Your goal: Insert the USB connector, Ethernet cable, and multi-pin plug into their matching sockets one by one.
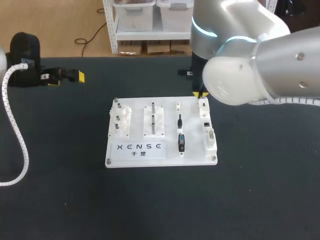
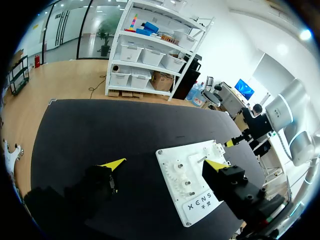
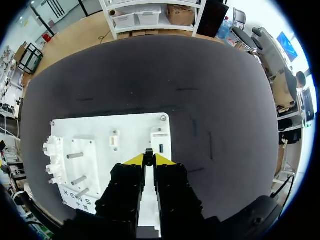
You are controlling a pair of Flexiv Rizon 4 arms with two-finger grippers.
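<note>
right gripper is hanging over the far right corner of the white board, its fingers clenching a small dark piece that is poking out just past the yellow tips; this is judged to be the usb connector. the piece's long axis is running along the fingers. the usb socket, showing a blue insert, is sitting just beside the connector's tip, on the side toward the board's outer edge, so the coming move is likely calling for a small sideways correction before any push.

ethernet cable and multi-pin plug are lying in the board's middle column, one behind the other, near their sockets along the right edge.

left gripper is hanging released, fingers spread wide with nothing between them, well apart from the board over the table at the far left; the right arm is plainly the nearer one.

the head view is hiding the grasp behind the right arm's bulk, showing only yellow tips at the board's corner. the right wrist view alone is showing the connector and socket together. the left wrist view is showing the board ahead of its open fingers.
</note>
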